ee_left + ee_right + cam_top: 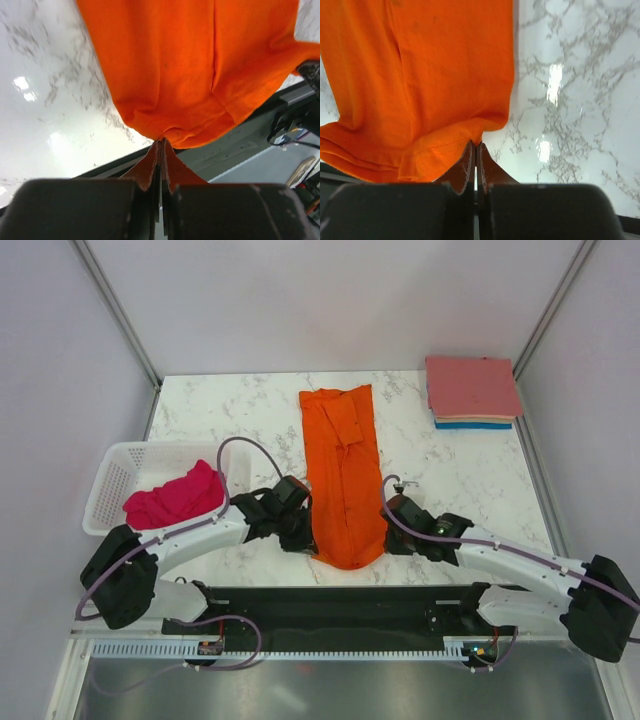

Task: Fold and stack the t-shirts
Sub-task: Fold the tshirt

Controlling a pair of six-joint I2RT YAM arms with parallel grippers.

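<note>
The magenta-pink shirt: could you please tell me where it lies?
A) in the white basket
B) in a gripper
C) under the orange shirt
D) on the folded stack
A: the magenta-pink shirt lies crumpled inside the white basket, apart from both arms.

The left arm (200,533) and right arm (520,558) wear smooth, rounded white shells. Bulky black housings sit at their near joints and the wrists are black. A grey-purple cable (245,445) arches off each wrist and runs along the white link toward the near rail. From the wrist cameras, the left gripper (160,142) and right gripper (475,146) are matt black blocks carrying thin, tapered rust-brown fingers (147,170), pale and scuffed along the edges.
</note>
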